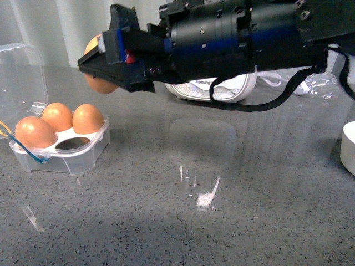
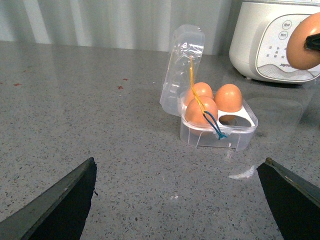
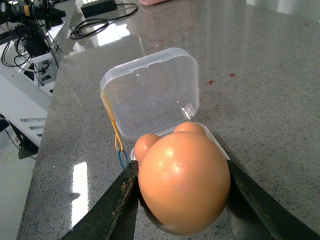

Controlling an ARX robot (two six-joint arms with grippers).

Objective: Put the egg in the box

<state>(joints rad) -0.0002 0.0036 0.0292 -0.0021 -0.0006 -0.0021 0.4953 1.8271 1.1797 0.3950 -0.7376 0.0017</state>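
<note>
The right tool (image 1: 99, 60) clamped an egg (image 3: 182, 185) clear of the desk (image 1: 233, 221). Below it sat the box (image 1: 72, 159) (lid (image 1: 21, 72) up), one cell (image 1: 71, 144) free.

The box (image 1: 72, 160) was shared by all views: seen low from the front, obliquely from the left wrist, steeply downward from the right.

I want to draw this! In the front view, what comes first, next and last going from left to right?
box → egg held in the right gripper → white rice cooker → crinkly clear plastic → white round thing at the edge
</note>
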